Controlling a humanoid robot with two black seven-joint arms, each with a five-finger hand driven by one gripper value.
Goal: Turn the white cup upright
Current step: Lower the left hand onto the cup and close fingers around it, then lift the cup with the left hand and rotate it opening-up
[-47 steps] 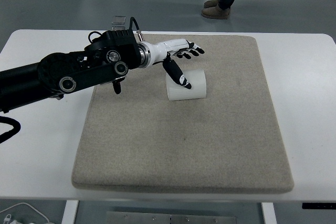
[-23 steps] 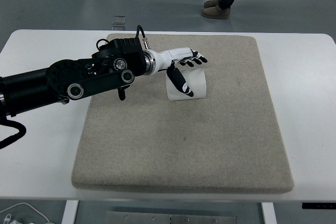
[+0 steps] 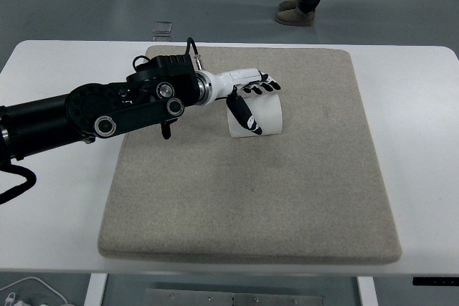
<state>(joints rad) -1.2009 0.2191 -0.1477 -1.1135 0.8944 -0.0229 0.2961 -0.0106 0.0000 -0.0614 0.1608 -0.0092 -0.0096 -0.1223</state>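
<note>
A white cup (image 3: 270, 118) lies on its side on the beige mat (image 3: 251, 198), in the mat's far middle part. My left arm (image 3: 107, 109) reaches in from the left, and its white hand (image 3: 259, 105) with black fingertips sits over the cup. The fingers (image 3: 264, 85) curl over the cup's far upper side. The thumb (image 3: 244, 114) hangs down over the cup's near left face. The hand is open around the cup rather than clenched, and I cannot tell whether it touches. The right arm is out of view.
The mat lies on a white table (image 3: 416, 141). A person's legs and shoes (image 3: 301, 5) stand on the floor beyond the table. A small clear object (image 3: 163, 29) sits at the table's far edge. A white cable (image 3: 29, 288) lies below the near left corner.
The left arm has swung slightly toward me and the hand has come down over the cup, thumb now lower on its near face. The cup has not moved.
</note>
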